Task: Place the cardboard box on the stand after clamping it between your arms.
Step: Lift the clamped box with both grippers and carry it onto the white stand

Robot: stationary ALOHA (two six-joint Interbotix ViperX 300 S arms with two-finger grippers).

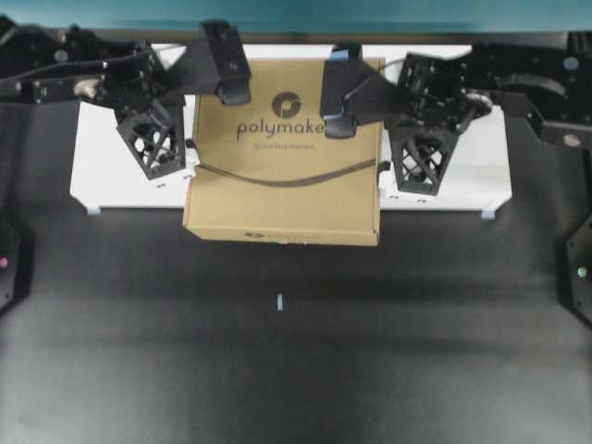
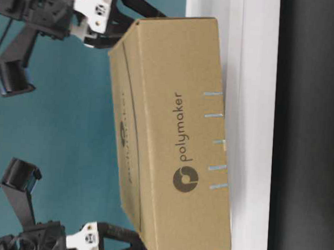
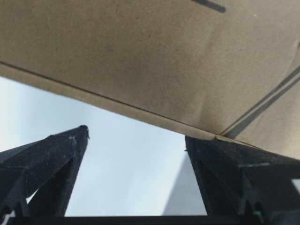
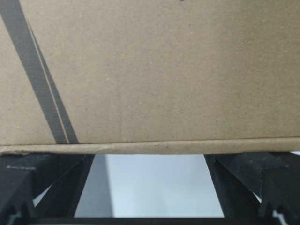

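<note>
Cardboard box (image 1: 283, 157) held up between the arms over the white stand (image 1: 111, 176), front edge overhanging the dark surface (image 1: 277, 351). Left claw (image 1: 153, 139) and right claw (image 1: 424, 159) both spread wide, flanking the box sides, clamping the box between them.

Dark tabletop (image 1: 277, 370) — white stand (image 1: 120, 176) on it, cardboard box (image 1: 287, 185) held above it.

Final letter of the box (image 1: 283, 176) logo hidden behind the right gripper (image 1: 418, 157), middle of the stand (image 1: 120, 176) covered by the box, small print under the logo unreadable, arm (image 1: 55, 74) bases cut off by the overhead view's edges
</note>
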